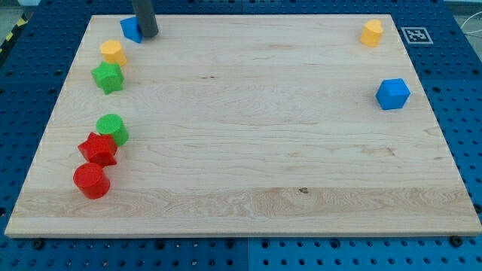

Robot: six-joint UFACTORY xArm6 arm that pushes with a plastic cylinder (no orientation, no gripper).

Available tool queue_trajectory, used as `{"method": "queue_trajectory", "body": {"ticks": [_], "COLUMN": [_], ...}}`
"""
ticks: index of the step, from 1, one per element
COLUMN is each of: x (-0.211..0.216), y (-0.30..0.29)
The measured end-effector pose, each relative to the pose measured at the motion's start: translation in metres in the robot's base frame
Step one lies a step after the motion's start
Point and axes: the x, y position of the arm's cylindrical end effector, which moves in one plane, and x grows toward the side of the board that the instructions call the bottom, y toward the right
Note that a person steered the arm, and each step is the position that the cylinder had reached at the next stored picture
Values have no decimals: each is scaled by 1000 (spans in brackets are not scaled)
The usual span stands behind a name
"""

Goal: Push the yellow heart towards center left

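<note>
My tip [148, 35], a dark rod with no gripper, touched a blue plastic block [131, 29] at the wooden tabletop's [248, 135] top-left corner; the yellow plastic hexagon [113, 52] sat just below.

Pale smooth wooden board [248, 113] with visible grain, matt plastic-looking blocks, dark perforated blue table [467, 113]

- My tip [147, 35] stands at the board's [248, 150] top left, seemingly touching the blue block [130, 29] on its left.
- Below them, down the view's left edge: yellow hexagon [113, 52], then green star [108, 77] (just beside each other).
- Further down, a touching cluster: green cylinder [113, 129], red star [98, 149], red cylinder [92, 181].
- Top right: yellow block [371, 33], with the blue cube [393, 93] below it.
</note>
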Motion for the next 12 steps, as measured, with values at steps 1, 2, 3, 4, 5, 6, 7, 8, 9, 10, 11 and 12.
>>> {"method": "queue_trajectory", "body": {"ticks": [1, 2, 3, 4, 5, 6, 7, 8, 9, 10, 11, 12], "x": [-3, -3, -12, -28, -37, -38, -35, -26, -12, 29, 39, 40], "y": [-20, -28, 19, 87, 156, 229, 301, 378, 451, 457, 415, 380]}}
